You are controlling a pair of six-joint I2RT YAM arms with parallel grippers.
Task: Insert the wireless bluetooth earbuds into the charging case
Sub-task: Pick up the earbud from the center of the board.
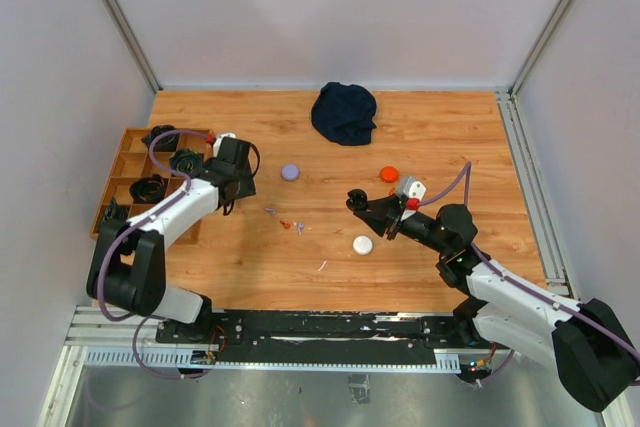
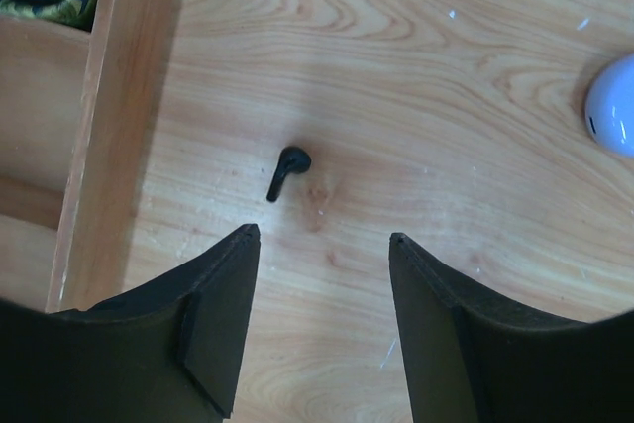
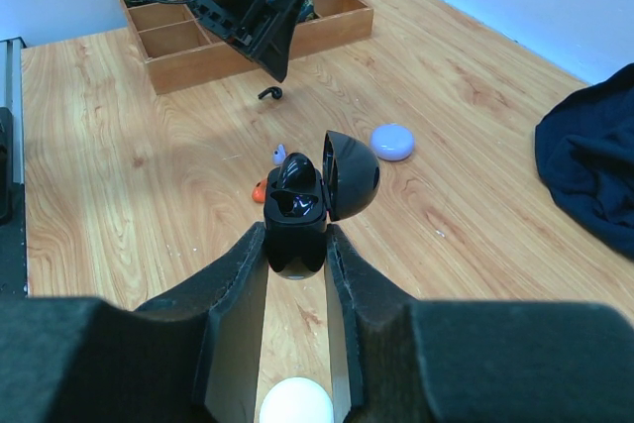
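My right gripper (image 3: 297, 240) is shut on a black charging case (image 3: 295, 215), held above the table with its lid swung open to the right. One black earbud sits in the case. In the top view the case (image 1: 356, 199) is right of centre. A second black earbud (image 2: 287, 170) lies on the wood just ahead of my left gripper (image 2: 322, 237), which hovers open and empty beside the tray; the same earbud (image 3: 270, 93) shows under its tips in the right wrist view. A purple bud (image 3: 279, 154) and an orange bud (image 3: 260, 190) lie beyond the case.
A wooden compartment tray (image 1: 125, 162) with rolled-up cloth stands at the left. A lilac round case (image 1: 290, 172), an orange case (image 1: 389, 174) and a white case (image 1: 362, 244) lie on the table. A dark cloth (image 1: 344, 112) is bunched at the back.
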